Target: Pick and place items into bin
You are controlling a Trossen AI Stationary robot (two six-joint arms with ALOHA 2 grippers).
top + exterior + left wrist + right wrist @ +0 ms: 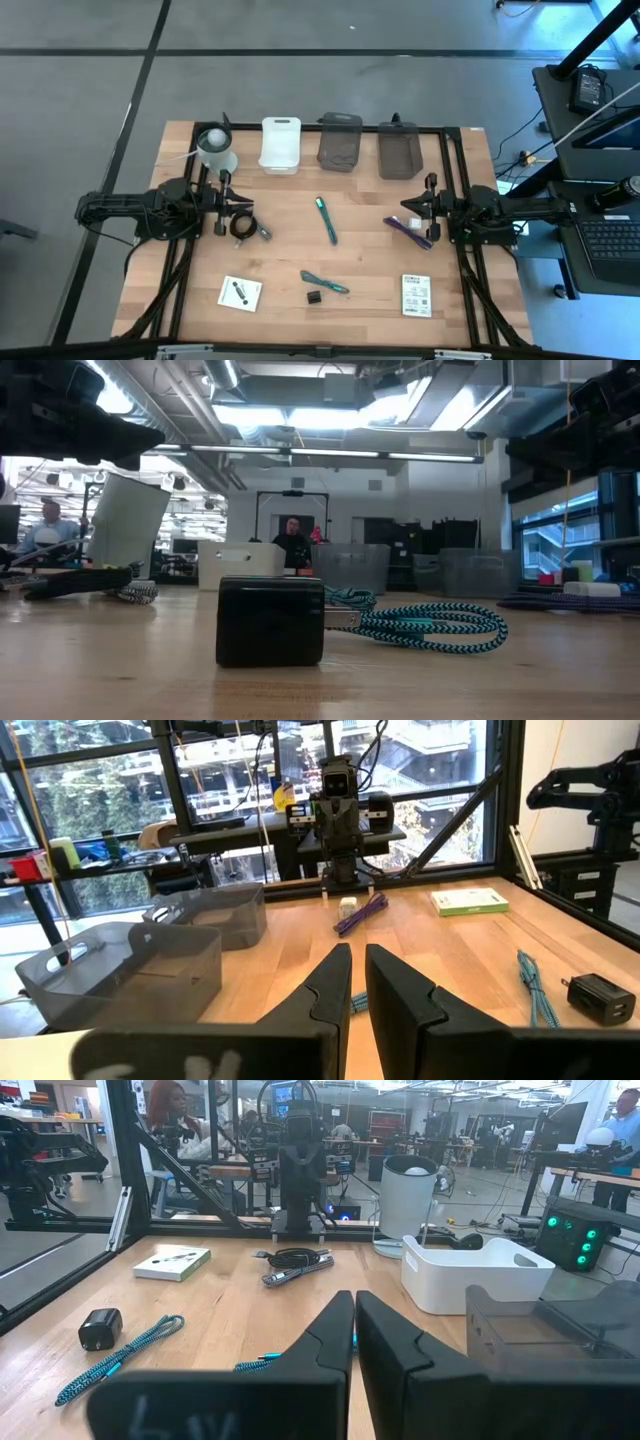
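Note:
The items lie loose on the wooden table. A black coiled cable [243, 227] sits just in front of my left gripper [228, 205]. A teal cable [326, 220] lies mid-table. The purple strip [412, 228] and white cube [347, 906] lie by my right gripper [420, 212]. The teal tie [323, 283], black block [315, 297] and two white boxes [240, 293] [416, 295] lie near the near edge. Both grippers are shut, hover above the table and hold nothing.
A white bin [281, 145] and two dark grey bins [340, 142] [400, 150] stand in a row along the far edge. A white cylinder [216, 148] stands left of them. People show in the room beyond the table. Black frame rails run along both sides.

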